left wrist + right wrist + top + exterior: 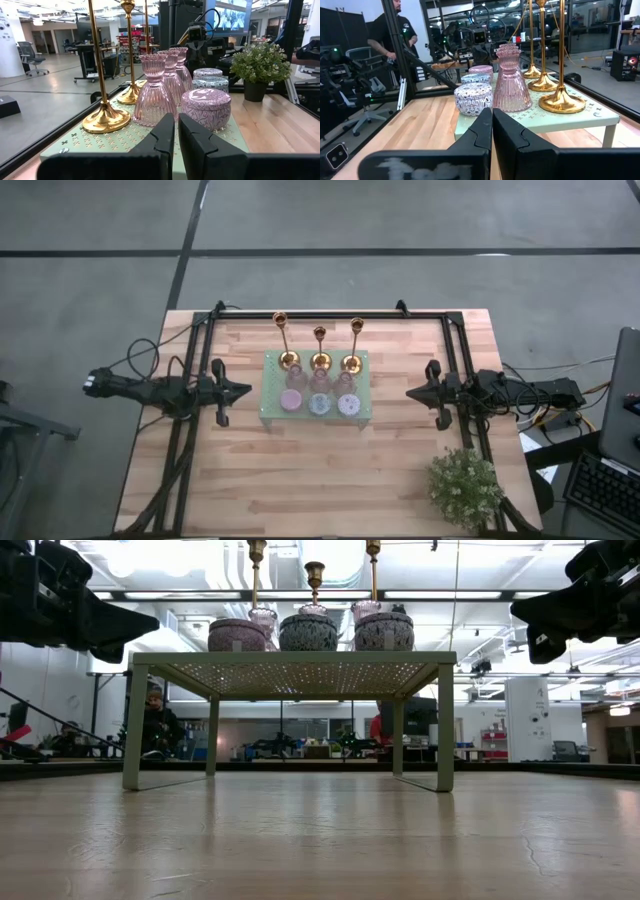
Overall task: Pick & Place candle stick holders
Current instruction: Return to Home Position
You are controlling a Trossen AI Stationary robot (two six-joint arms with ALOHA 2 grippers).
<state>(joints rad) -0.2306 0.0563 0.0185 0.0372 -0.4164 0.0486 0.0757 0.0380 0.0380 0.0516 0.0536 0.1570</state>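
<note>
With three slender brass candlesticks (319, 345) placed, the left gripper (245, 392) and right gripper (410, 392), both pressed together, seemingly only need parking.

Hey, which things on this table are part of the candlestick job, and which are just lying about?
Part of the job: three gold candlesticks, standing on the green shelf; left pincer and right pincer, both shut, parked either side of it.

Just lying about: three pink ribbed glasses, three round patterned tins, potted plant.

on the shelf (272, 383), candle stick holders (320, 361) stand at the back, tins (319, 404) in front.
</note>
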